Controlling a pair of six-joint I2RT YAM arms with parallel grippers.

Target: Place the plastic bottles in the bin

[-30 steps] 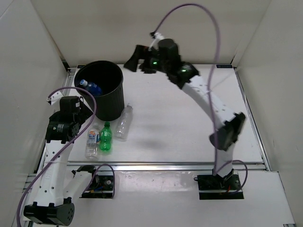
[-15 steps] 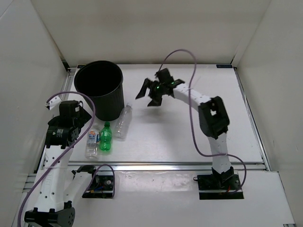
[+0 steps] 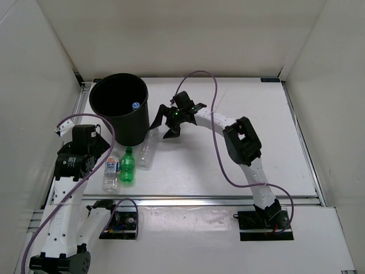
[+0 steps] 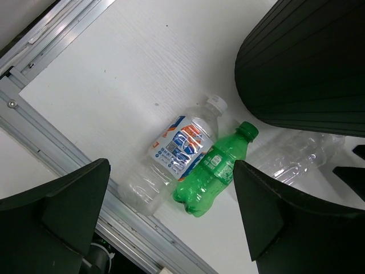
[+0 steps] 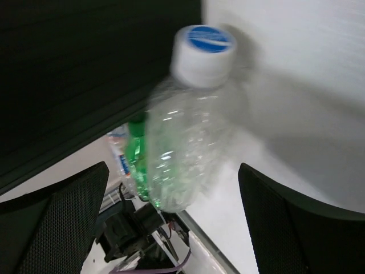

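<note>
Plain clear bottle (image 5: 182,148) blurred at the right wrist; only 1 cap (image 3: 136,105) visible inside bin (image 3: 131,125)

The bin (image 3: 128,128) stands at the desk's (image 3: 228,165) far-left corner with one bottle (image 3: 136,105) inside it. Before the bin, toward the near-left corner, three bottles lie side by side: left bottle (image 3: 110,171), middle bottle (image 3: 126,165), and right bottle (image 3: 147,149), nearest the bin.

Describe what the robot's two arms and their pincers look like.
The left arm and right arm have white links, black joint housings and a looping purple cable. A green light glows by the right wrist. The left pincer and right pincer each have two black wedge-shaped fingers.
</note>
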